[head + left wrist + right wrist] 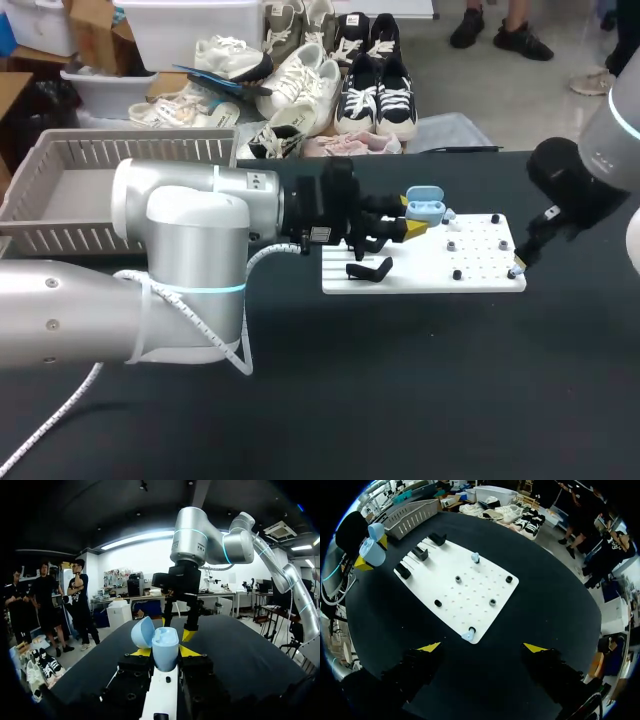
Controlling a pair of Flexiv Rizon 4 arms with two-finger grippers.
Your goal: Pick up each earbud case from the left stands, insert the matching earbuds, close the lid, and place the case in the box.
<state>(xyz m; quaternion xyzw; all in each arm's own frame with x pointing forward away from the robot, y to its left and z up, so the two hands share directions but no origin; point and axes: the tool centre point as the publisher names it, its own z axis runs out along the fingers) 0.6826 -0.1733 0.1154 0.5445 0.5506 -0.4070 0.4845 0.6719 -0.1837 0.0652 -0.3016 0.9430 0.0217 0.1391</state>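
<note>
The pale blue earbud case sits with its lid tipped open above the middle of the white board's far edge. It is pinched on both sides by the left claw. The left arm lies nearly level, reaching in over the board's left end with its wrist pointing across the board. Black stands sit on the board below and left of the case.

The right arm bends down from beyond the board's right end. Its claw is spread wide and holds nothing, above the board's near right corner, where a small blue earbud rests. A second earbud sits at the board's far edge. A grey box stands on the black worktop, well left of the board.
</note>
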